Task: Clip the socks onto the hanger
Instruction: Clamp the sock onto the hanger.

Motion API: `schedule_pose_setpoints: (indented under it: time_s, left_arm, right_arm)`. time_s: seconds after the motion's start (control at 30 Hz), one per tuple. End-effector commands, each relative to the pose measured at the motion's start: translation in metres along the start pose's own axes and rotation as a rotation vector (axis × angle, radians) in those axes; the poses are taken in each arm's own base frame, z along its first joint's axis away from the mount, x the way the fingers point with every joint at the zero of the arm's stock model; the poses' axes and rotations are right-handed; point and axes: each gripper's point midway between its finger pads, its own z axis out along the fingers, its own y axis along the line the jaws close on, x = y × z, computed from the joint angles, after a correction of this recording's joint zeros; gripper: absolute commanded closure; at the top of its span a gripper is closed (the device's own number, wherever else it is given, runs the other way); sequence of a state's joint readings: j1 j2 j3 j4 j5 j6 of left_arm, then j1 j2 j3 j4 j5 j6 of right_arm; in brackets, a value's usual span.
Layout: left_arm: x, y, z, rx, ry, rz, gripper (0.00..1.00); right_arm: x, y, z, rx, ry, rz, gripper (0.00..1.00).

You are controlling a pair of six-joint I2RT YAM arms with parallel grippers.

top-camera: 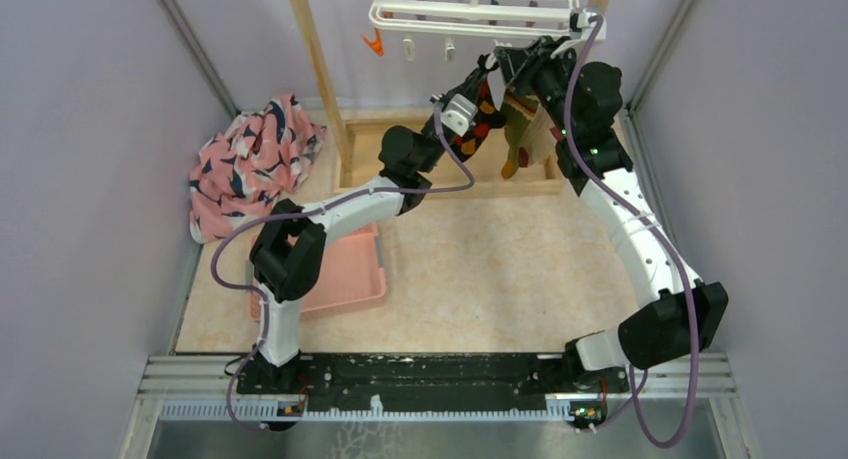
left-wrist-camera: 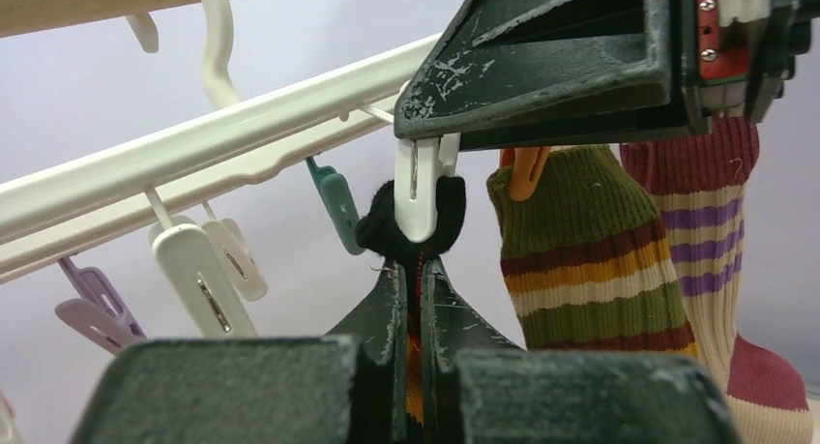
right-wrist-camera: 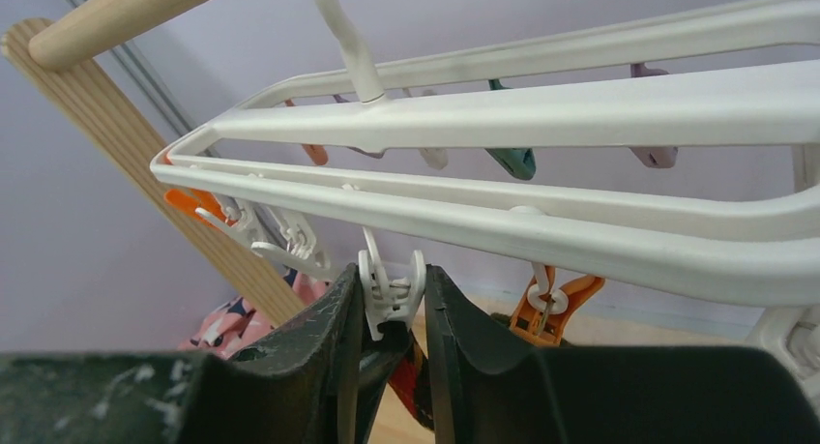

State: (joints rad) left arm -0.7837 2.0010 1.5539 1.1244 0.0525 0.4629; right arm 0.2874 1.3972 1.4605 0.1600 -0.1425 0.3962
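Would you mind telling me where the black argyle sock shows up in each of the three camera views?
Top external: the argyle sock hangs upper middle under the hanger, left of the green striped sock.
Left wrist: centre, its black cuff pinched in a white clip.
Right wrist: low centre, a red-and-black patch just beneath that clip.
Shared landmark: the white hanger frame.
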Motion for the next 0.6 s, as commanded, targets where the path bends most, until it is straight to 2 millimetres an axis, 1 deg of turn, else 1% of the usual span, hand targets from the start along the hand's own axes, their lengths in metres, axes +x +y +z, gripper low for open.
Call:
schedule_pose_setpoints:
  time_s: [0.0,0.07,0.17,0.23,0.33,0.4,0.47,0.5,0.57]
  left_arm:
    - [-0.035,-0.001,0.013,-0.001,-0.109,-0.021,1.0]
    - [-0.034,-0.001,0.013,-0.004,-0.105,-0.02,0.99]
    - [-0.034,0.001,0.013,-0.011,-0.1,-0.017,0.9]
    - [-0.032,0.003,0.012,-0.019,-0.089,-0.014,0.82]
    - [-0.028,0.005,0.009,-0.032,-0.067,-0.011,0.76]
    - [-0.025,0.006,0.008,-0.036,-0.058,-0.009,0.69]
    - [-0.023,0.007,0.007,-0.041,-0.05,-0.007,0.46]
    - [-0.022,0.007,0.007,-0.043,-0.045,-0.005,0.37]
    - [-0.021,0.008,0.007,-0.05,-0.037,-0.008,0.24]
  right_arm:
    - [0.031,-0.016,-0.015,0.057,0.134,0.001,0.71]
    - [0.03,-0.015,-0.016,0.055,0.131,0.001,0.64]
    - [0.028,-0.015,-0.017,0.054,0.125,0.0,0.55]
    - [0.027,-0.014,-0.018,0.053,0.119,0.0,0.51]
    - [0.025,-0.013,-0.021,0.051,0.111,0.001,0.5]
    - [0.025,-0.013,-0.022,0.049,0.109,0.002,0.5]
    - [0.024,-0.011,-0.024,0.047,0.108,0.003,0.5]
    - [0.023,-0.011,-0.025,0.046,0.106,0.002,0.5]
    - [0.022,-0.009,-0.027,0.043,0.103,0.001,0.5]
